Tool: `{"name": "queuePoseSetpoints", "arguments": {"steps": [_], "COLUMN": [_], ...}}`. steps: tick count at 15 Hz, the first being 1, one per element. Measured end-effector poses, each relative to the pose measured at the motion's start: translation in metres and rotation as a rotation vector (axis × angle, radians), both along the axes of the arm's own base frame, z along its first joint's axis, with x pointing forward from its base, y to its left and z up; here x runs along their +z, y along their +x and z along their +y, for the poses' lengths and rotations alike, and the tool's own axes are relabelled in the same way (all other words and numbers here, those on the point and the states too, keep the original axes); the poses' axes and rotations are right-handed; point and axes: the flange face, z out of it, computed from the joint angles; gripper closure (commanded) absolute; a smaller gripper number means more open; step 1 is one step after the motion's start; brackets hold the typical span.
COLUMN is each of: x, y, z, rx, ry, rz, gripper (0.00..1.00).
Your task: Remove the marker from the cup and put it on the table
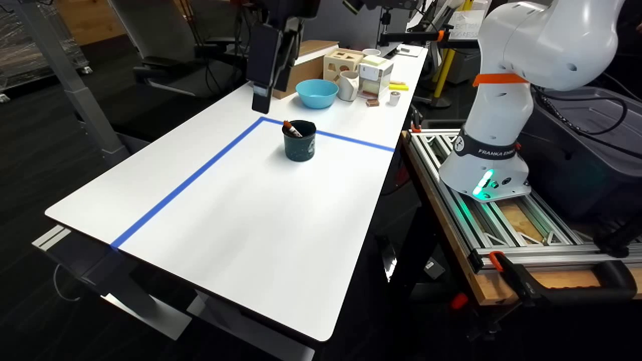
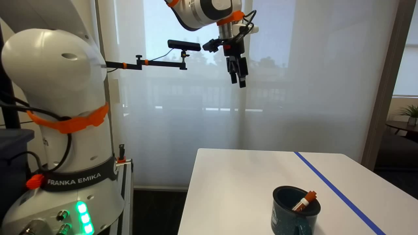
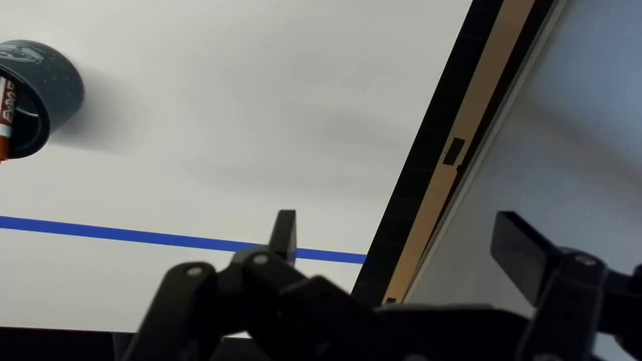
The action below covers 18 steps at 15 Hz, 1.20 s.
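The marker [image 1: 292, 129] is reddish brown with an orange cap and a white band. It leans inside the dark teal cup [image 1: 299, 148], its cap end sticking out over the rim. Marker [image 2: 304, 201] and cup [image 2: 284, 218] also show in the other exterior view. The cup stands upright on the white table [image 1: 241, 235], its handle visible in an exterior view. In the wrist view, the cup [image 3: 56, 82] and marker [image 3: 7, 106] are cut off at the left edge. My gripper [image 2: 238, 83] is open and empty, high above the table and apart from the cup; its fingers spread wide in the wrist view [image 3: 393, 220].
Blue tape [image 1: 185, 185] runs along the table. Beyond the cup stand a light-blue bowl [image 1: 317, 94], a pale mug [image 1: 348, 86], a wooden shape box [image 1: 342, 64], a clear-sided box [image 1: 376, 75] and small items. The table's edge shows in the wrist view.
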Motion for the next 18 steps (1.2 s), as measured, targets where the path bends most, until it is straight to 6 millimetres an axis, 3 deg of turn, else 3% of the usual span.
{"name": "queuePoseSetpoints", "arguments": {"steps": [6, 11, 14, 18], "x": [0.013, 0.019, 0.011, -0.014], "y": [0.02, 0.021, 0.017, 0.007], "z": [-0.078, -0.143, -0.17, -0.203], "rx": [-0.127, -0.232, -0.27, -0.294], "ry": [-0.018, -0.053, -0.07, -0.111], "rz": [-0.079, -0.121, -0.155, -0.263], "gripper": [0.0, 0.0, 0.0, 0.0]}}
